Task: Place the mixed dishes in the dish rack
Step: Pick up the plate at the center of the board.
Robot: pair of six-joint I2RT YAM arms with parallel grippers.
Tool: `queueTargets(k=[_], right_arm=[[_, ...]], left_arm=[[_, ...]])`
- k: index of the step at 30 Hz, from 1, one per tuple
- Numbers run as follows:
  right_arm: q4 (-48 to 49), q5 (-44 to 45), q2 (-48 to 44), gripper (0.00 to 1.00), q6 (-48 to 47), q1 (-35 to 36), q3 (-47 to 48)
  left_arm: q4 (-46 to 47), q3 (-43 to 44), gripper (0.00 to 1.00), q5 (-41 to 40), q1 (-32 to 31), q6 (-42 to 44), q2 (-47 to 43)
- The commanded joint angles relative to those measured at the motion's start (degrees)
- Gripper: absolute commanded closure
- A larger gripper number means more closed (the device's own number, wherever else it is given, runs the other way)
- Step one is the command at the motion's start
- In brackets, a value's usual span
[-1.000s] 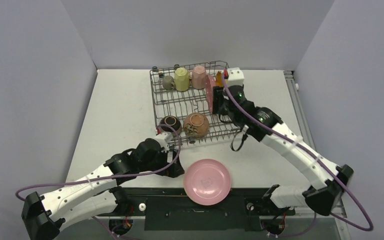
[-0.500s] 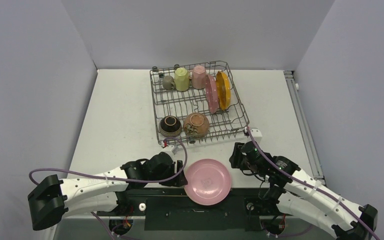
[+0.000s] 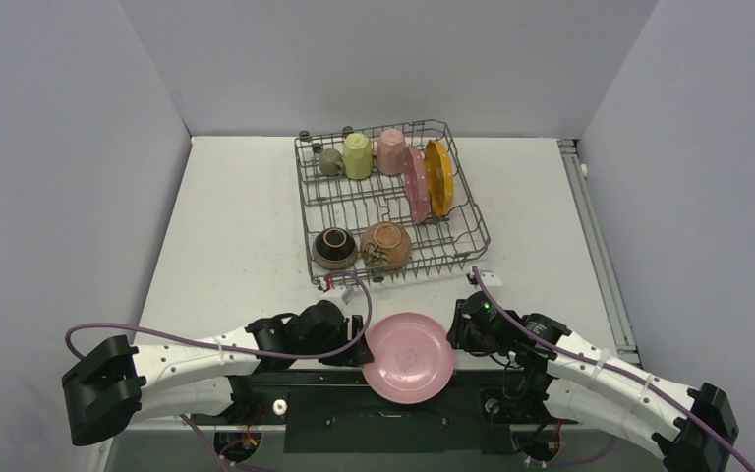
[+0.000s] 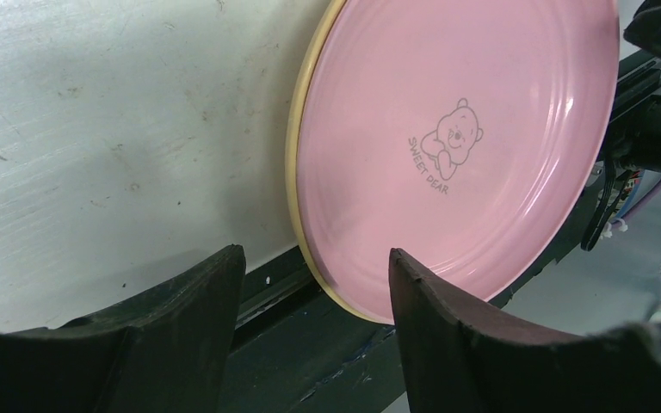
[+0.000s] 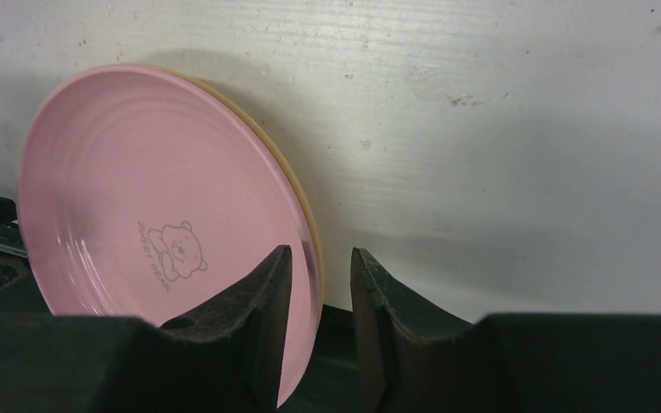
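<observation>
A pink plate (image 3: pixel 409 356) with a bear print lies flat at the table's near edge, partly over the black strip. My left gripper (image 3: pixel 361 340) is open and straddles the plate's (image 4: pixel 456 138) left rim without touching it. On the opposite side my right gripper (image 3: pixel 456 334) has its narrowly open jaws round the plate's (image 5: pixel 138 198) rim, with a gap at the outer finger (image 5: pixel 370 292). The dish rack (image 3: pixel 472 221) holds a grey cup (image 3: pixel 330 161), yellow mug (image 3: pixel 357 155), pink mug (image 3: pixel 391 150), a second pink plate (image 3: pixel 416 185), the orange plate (image 3: pixel 438 177) and two brown bowls (image 3: pixel 334 246) (image 3: pixel 386 245).
A black base strip (image 3: pixel 334 413) runs along the table's near edge under the plate. Purple cables (image 3: pixel 354 295) loop from both arms. Grey walls close in the table on the left, right and back. A metal rail (image 3: pixel 595 236) lines the right edge.
My right arm has come back from the rack, leaving the orange plate standing there, and lowered to the pink plate's right rim. The left gripper slid to its left rim. Both jaws have narrowed.
</observation>
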Motion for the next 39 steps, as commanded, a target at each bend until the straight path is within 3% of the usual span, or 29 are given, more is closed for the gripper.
queueTargets(k=[1,9,15,22,29,39], right_arm=[[4.0,-0.5,1.3,0.72,1.8,1.6,-0.8],[4.7,0.5,4.4,0.81,2.6,4.1,-0.8],[3.4,2.4,6.3,1.00,2.8,5.8,0.3],[-3.8,9.7,6.6,1.00,2.3,8.5,6.7],[-9.5,14.4,7.3,1.00,1.7,11.7,14.8],[-11.3,13.6,6.7,1.00,1.2,14.6,21.4]], left_arm=[[3.5,-0.9,0.42,-0.9,-0.3,-0.3,-0.1],[3.8,-2.2,0.42,-0.8,-0.2,-0.5,-0.7],[4.0,-2.5,0.42,-1.0,-0.1,-0.5,-1.0],[0.1,-1.2,0.41,-1.7,0.3,0.3,-3.1],[-7.1,3.1,0.32,-3.3,1.0,2.2,-7.3],[-8.0,7.5,0.28,0.9,2.1,2.8,-9.5]])
